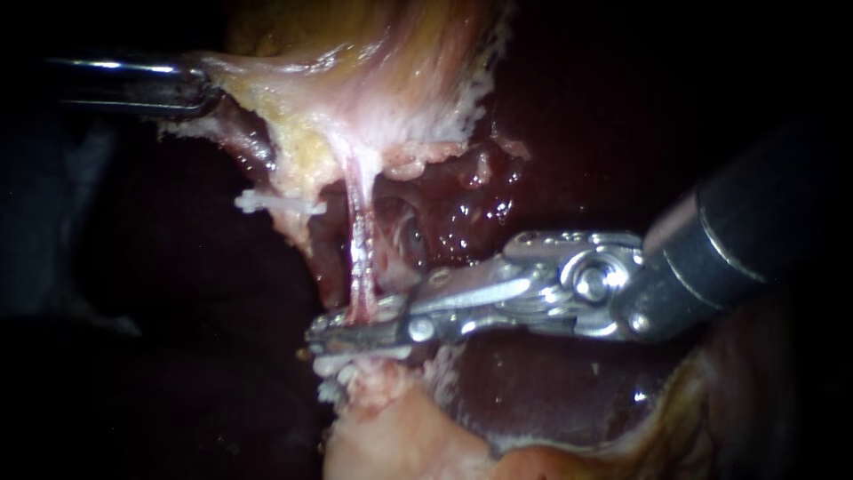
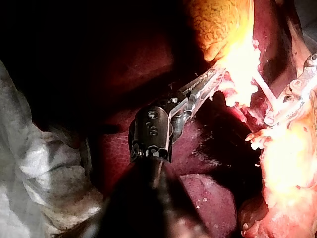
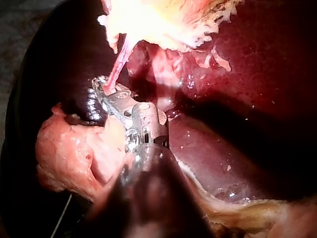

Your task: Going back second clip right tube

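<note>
Right instrument (image 1: 355,334): pincer narrowly apart, set astride the lower end of the pink tube (image 1: 360,240). The tube runs taut from the gallbladder (image 1: 373,98) down to pale tissue beside the liver (image 1: 533,382), and a white clip (image 1: 342,363) sits just under the pincer. Left instrument (image 1: 206,78): pincer clamped on the gallbladder's pale edge, tissue stretched toward it; another clip (image 1: 275,204) lies apart from the tube, on the left instrument's side
</note>
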`<state>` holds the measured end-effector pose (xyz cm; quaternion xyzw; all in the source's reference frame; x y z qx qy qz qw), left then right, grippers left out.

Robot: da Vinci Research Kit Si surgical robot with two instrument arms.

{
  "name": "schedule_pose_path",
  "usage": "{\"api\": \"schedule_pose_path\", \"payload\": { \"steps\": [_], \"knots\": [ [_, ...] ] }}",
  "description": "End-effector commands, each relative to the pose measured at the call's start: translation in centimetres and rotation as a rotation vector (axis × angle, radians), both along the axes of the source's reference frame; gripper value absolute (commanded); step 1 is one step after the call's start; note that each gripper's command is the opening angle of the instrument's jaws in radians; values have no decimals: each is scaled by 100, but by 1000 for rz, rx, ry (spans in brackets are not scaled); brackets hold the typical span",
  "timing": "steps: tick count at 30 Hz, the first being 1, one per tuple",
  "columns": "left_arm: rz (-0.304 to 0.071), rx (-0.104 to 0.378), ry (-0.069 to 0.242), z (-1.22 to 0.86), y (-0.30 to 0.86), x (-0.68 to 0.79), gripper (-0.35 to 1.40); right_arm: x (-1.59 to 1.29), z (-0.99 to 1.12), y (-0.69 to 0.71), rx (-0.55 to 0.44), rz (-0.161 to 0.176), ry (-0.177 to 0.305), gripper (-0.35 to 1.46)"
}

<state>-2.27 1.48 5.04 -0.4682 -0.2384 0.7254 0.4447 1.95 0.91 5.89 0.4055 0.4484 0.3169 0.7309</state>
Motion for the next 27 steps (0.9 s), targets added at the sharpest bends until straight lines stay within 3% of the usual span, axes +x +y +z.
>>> {"api": "schedule_pose_path", "payload": {
  "steps": [1, 5, 8, 12, 18, 27],
  "knots": [
    [0, 0, -1, 0, 0, 0, -35, 0, 2, -2, 6, -14, 9, -35],
    [0, 0, -1, 0, 0, 0, -35, 0, 10, -9, 9, 9, 80, 22],
    [0, 0, -1, 0, 0, 0, -35, 1, 20, -14, 5, 7, 108, 38],
    [0, 0, -1, 0, 0, 0, -35, 0, 36, -15, -38, 30, 99, 43],
    [0, 0, -1, 0, 0, 0, -35, -7, 57, -8, -255, -8, 31, 49],
    [1, 0, -1, 0, 0, 1, -35, -56, 43, -1, -412, -50, 63, 50]
  ]
}}
